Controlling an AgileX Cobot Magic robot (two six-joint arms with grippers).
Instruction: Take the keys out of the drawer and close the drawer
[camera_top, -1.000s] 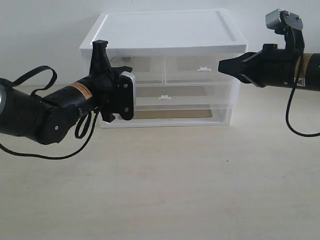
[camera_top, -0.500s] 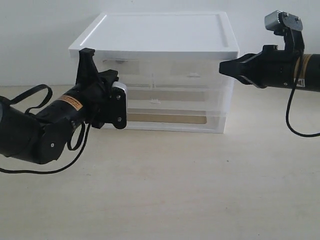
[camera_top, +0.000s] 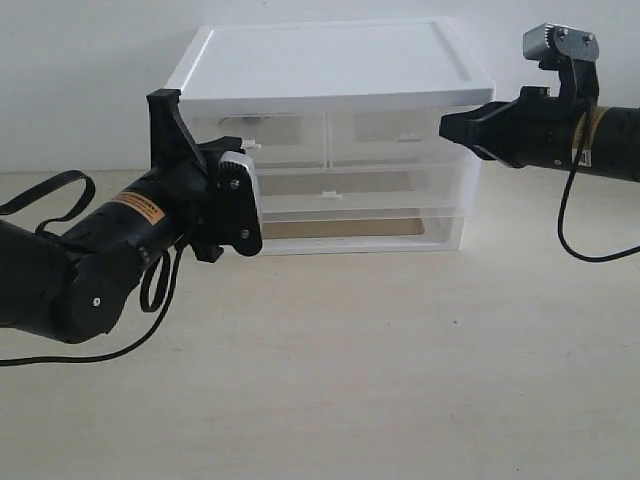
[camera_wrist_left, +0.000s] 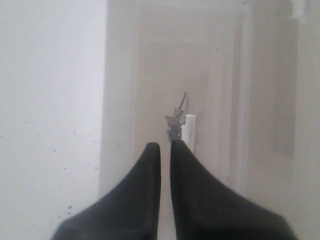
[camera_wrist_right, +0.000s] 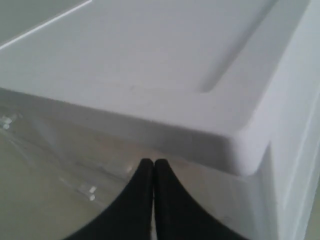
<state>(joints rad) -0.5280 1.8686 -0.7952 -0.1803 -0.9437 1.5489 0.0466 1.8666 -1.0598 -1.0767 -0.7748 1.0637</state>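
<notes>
A pale table (camera_top: 400, 380) fills the lower part of the exterior view. A white-topped drawer unit (camera_top: 330, 65) with see-through fronts stands at its back, against a light wall (camera_top: 80, 60). The left arm (camera_top: 90, 260) reaches in from the left edge, and its wrist covers the unit's left front corner. The right arm (camera_top: 600, 140) comes in level from the right edge, at the height of the white top.

The drawer (camera_top: 290, 135) of the task is the upper left one, beside the neighbouring drawer (camera_top: 400, 135) and above a full-width drawer (camera_top: 360, 185). Its front looks level with its neighbour's, so far as the left arm lets it be seen.

The left claw (camera_wrist_left: 164, 146) points at that drawer's front. Its two black fingers (camera_wrist_left: 149, 167) stand almost together with only a thin slit between them, and nothing lies in that slit, so it is closed on nothing. The right claw (camera_top: 447, 125) has its tip just beside the unit's upper right corner. In the right wrist view its fingers press together under the overhang of the white top, empty. Whether they touch the unit cannot be told.

The keys (camera_wrist_left: 175, 120) lie inside the drawer, seen blurred through the plastic just ahead of the left claw's tips. The small white tab handle (camera_wrist_left: 189, 127) sits right beside them, next to one fingertip and not between the two.
</notes>
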